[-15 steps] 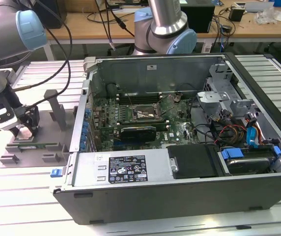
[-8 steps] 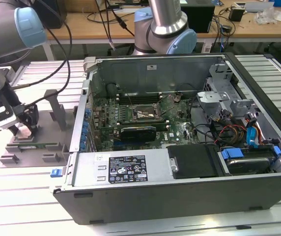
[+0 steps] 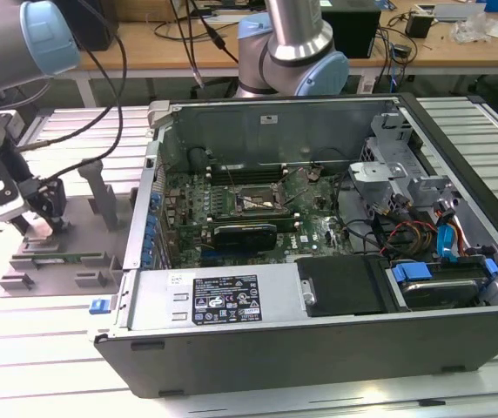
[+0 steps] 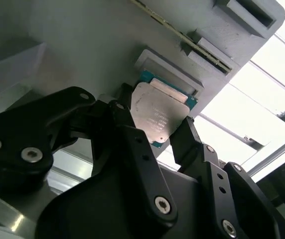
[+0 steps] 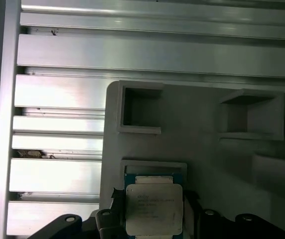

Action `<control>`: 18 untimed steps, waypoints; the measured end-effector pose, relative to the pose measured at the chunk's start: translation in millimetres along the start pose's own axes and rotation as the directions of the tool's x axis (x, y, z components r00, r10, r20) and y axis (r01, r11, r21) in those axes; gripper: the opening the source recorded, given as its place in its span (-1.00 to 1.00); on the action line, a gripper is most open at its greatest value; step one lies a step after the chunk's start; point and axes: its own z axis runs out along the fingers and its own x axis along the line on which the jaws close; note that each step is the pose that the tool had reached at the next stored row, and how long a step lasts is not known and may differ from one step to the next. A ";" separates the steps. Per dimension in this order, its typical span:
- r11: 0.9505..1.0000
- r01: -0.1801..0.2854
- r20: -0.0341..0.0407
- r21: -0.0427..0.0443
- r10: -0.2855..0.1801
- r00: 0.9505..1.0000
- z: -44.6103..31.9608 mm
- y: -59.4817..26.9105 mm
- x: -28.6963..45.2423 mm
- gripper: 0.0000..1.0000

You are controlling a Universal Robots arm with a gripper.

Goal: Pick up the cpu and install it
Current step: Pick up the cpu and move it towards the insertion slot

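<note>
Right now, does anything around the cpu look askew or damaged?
Nothing stands out. The cpu is held raised above its pocket on the grey fixture tray, with no visible damage. The tool is closed evenly on its opposite edges.

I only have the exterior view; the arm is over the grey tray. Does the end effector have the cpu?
Observer: Yes; in both wrist views the end effector's fingers press opposite edges of the cpu.
Operator: Which face shows?
Observer: The silvery metal top faces the cameras, with the green board showing around it.
Operator: Is it seated in the tray?
Observer: It seems raised, overlapping the rim of the grey tray's square recess.
</note>
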 end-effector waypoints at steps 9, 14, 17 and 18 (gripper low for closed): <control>1.000 -0.008 0.000 0.000 0.008 1.000 -4.6 0.2 0.5 0.09; 1.000 -0.008 -0.002 0.000 0.008 1.000 12.0 -0.5 2.2 0.09; 1.000 -0.008 -0.002 0.000 0.008 1.000 15.2 -0.1 2.9 0.09; 1.000 -0.008 -0.002 0.000 0.008 1.000 16.0 -0.1 2.9 0.09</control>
